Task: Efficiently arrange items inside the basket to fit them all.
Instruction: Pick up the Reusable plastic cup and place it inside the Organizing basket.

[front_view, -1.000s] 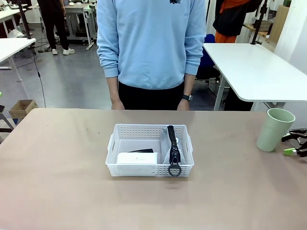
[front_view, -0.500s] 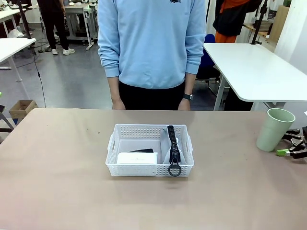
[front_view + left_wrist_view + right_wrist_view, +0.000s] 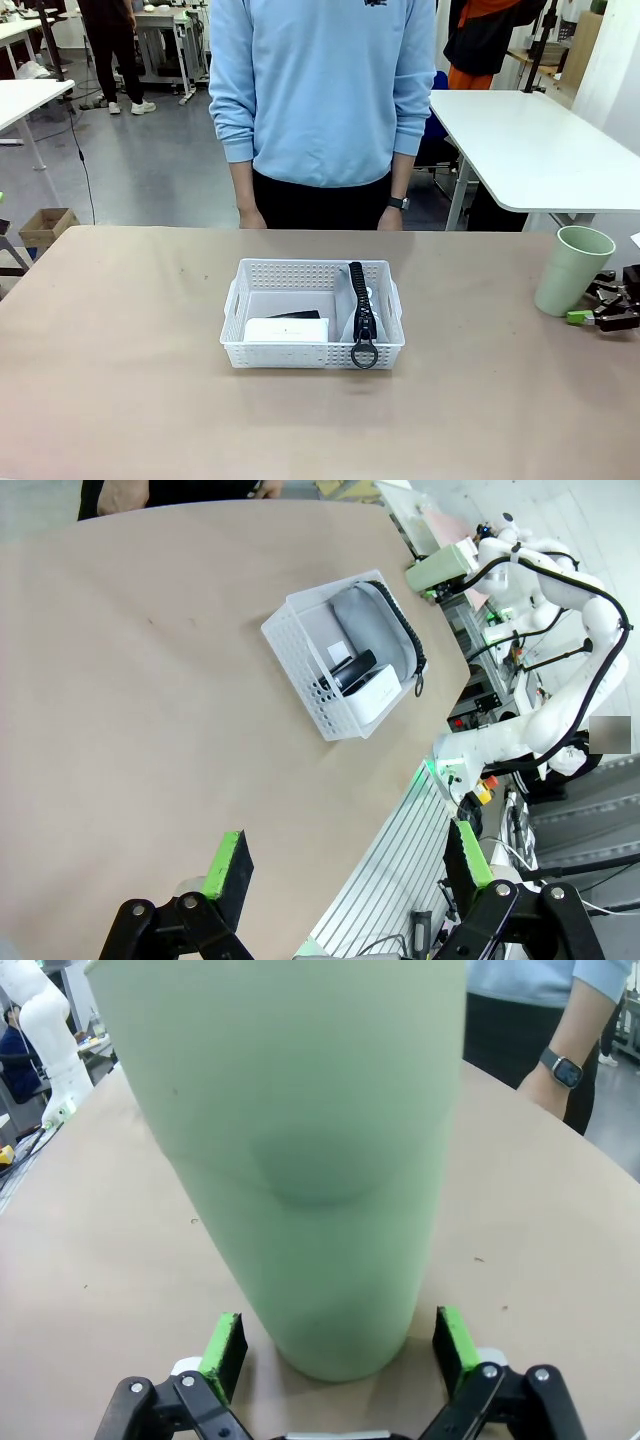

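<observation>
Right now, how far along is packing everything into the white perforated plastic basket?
Done: the grey zippered pouch, small flat white box and a black item, likely the stapler, lie in the white perforated basket. In hand: the open right gripper straddles the upright pale green cup on the table, not yet gripping. Left: grasp the cup and fit it in.

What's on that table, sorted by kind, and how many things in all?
Basket: 1
Grey pouch in the basket: 1
White box in the basket: 1
Black stapler in the basket, mostly hidden behind the box: 1
Green cup standing outside the basket: 1
Total: 5
</observation>
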Action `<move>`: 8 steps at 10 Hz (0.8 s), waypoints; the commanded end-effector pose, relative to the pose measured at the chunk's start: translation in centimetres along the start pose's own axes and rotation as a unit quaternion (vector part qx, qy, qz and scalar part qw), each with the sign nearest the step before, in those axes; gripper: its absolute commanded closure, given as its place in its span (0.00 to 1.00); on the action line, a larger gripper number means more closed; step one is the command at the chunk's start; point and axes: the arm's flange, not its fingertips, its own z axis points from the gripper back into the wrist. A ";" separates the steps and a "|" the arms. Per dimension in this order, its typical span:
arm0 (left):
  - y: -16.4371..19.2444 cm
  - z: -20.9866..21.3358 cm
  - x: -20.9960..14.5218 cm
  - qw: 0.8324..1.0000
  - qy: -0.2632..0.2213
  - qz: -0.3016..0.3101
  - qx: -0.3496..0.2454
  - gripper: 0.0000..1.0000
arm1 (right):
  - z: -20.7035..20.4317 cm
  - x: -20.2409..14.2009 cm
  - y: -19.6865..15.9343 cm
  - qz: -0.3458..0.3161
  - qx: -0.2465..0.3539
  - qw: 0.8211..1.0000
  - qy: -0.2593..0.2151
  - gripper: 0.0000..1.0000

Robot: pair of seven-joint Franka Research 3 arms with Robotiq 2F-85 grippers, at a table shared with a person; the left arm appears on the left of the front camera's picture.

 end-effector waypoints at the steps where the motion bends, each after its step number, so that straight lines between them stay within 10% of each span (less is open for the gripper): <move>1: -0.3 0.0 -0.1 1.000 0.001 0.000 0.004 0.00 | -1.2 0.0 0.1 0.017 0.001 1.000 -0.015 0.00; 8: -0.3 0.0 -0.1 1.000 0.001 0.000 0.004 0.00 | -2.4 1.4 0.3 -0.020 0.021 0.995 -0.091 0.00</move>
